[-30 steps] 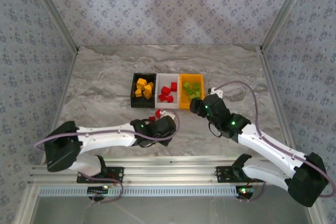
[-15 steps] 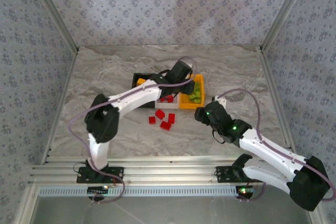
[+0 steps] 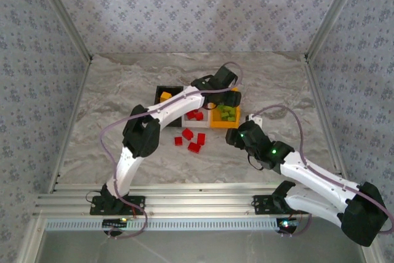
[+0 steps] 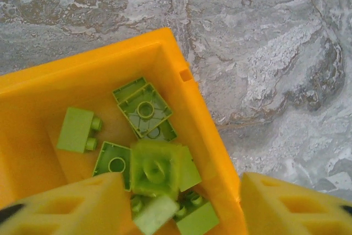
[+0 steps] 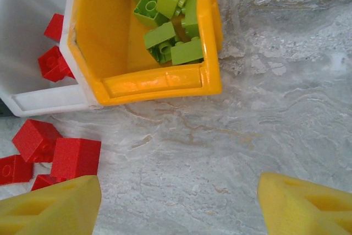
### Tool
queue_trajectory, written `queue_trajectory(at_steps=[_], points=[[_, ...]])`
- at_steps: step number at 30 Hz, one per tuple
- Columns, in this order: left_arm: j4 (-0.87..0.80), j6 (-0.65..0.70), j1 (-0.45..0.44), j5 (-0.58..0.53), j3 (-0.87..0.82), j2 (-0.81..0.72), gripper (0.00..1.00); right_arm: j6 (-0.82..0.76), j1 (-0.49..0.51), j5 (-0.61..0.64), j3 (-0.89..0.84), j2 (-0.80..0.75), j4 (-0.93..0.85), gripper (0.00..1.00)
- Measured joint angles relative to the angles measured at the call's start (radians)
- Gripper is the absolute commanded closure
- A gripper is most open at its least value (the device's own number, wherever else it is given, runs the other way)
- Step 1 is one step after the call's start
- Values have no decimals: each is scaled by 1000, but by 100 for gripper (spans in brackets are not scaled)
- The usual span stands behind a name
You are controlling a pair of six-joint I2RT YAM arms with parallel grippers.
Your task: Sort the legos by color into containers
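Loose red plastic toy bricks [image 3: 194,147] lie on the grey marbled table [image 3: 117,121], at 9 o'clock of the nearer right gripper [image 5: 179,191], which is wide open and empty. The left gripper [image 4: 181,182], spread and empty, hangs over the orange-yellow plastic bin [image 4: 190,108] of lime green bricks [image 4: 146,108].

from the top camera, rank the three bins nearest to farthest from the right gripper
1. orange-yellow bin: right end of the row, just ahead of the right gripper.
2. white bin: middle of the row.
3. black bin: left end, partly under the left arm.
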Motion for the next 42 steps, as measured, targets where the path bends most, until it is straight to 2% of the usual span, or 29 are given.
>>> queue_trajectory(at_steps=[2,6,11,15,19,24,30,32,42], points=[[19,-8,0,0,-67,-54,17,-2,8,-3,0,0,8,22],[97,-38,0,11,-304,-276,1,-3,31,-9,6,17,28,22],[254,-82,-6,22,-623,-673,1,-4,85,-18,43,114,77,21],[351,-114,-57,-21,-888,-969,1,-3,146,-23,87,232,133,21],[359,-156,-124,-91,-1135,-1163,1,-3,201,-32,155,388,189,21],[284,-246,-133,-160,-1397,-1346,1,19,262,-21,260,565,194,20],[229,-327,-133,-211,-1513,-1555,1,97,346,55,369,703,133,16],[227,-341,-133,-224,-1522,-1584,1,130,367,82,404,740,101,8],[174,-364,-133,-259,-1540,-1617,1,244,368,132,468,830,39,13]])
